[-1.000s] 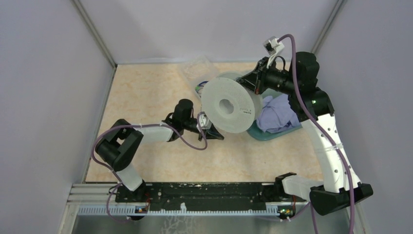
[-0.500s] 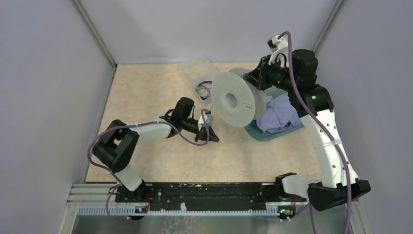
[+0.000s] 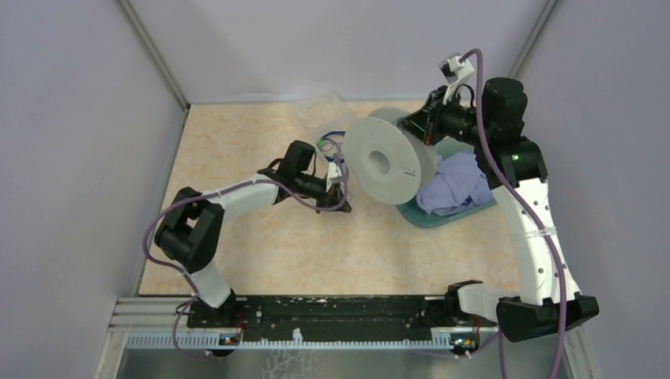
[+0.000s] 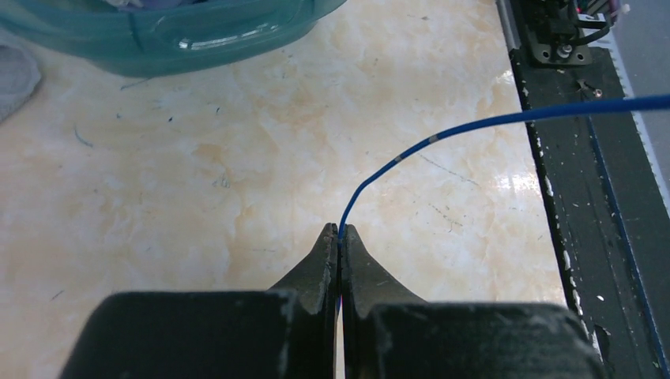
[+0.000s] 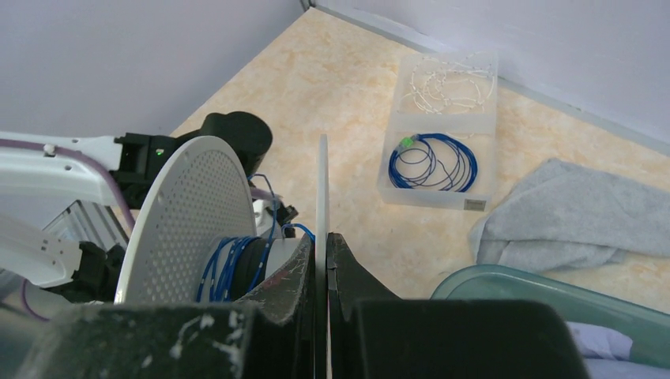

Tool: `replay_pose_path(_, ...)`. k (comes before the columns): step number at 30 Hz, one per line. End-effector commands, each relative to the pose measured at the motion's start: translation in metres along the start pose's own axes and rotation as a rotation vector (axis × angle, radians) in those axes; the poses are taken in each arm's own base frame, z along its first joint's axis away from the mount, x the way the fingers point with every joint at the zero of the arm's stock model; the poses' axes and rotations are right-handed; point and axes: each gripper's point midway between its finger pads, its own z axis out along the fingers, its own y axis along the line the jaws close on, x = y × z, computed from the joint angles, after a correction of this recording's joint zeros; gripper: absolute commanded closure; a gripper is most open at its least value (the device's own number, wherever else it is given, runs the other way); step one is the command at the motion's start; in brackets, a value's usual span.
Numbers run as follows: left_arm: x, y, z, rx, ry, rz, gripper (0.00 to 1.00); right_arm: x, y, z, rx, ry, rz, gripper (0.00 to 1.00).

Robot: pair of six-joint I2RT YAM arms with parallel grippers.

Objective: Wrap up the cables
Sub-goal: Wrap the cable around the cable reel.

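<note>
My right gripper (image 5: 322, 235) is shut on the rim of one flange of the pale grey spool (image 3: 383, 162) and holds it in the air, on edge, above the table's back right. Thin blue wire with pale marks (image 5: 225, 264) is wound round the hub, next to a dark winding (image 5: 251, 264). My left gripper (image 4: 340, 229) is shut on a strand of that blue wire (image 4: 442, 136), which arcs off to the right. In the top view this gripper (image 3: 338, 204) is low, just left of the spool. No loose dark grey cable shows.
A clear box (image 5: 442, 134) at the back holds a coil of blue wire with a green end (image 5: 433, 162) and pale wires. A teal bowl (image 3: 427, 215) with a lilac cloth (image 3: 454, 181) sits under the spool. The black rail (image 4: 585, 197) lines the near edge.
The spool has turned more edge-on and shifted right and back. My left gripper has moved back towards the clear box, still pinching the blue wire.
</note>
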Motion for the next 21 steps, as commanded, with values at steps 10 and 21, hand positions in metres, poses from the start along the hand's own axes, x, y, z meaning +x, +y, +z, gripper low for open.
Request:
replay_pose_path(10,0.013,0.024,-0.025,-0.059,0.015,-0.078,0.99,-0.051,0.002,-0.042,0.137,-0.147,-0.123,1.0)
replay_pose_path(21,0.025,0.02,-0.034,-0.079,0.085,-0.053,0.99,-0.057,-0.049,-0.037,0.348,-0.15,0.007,1.0)
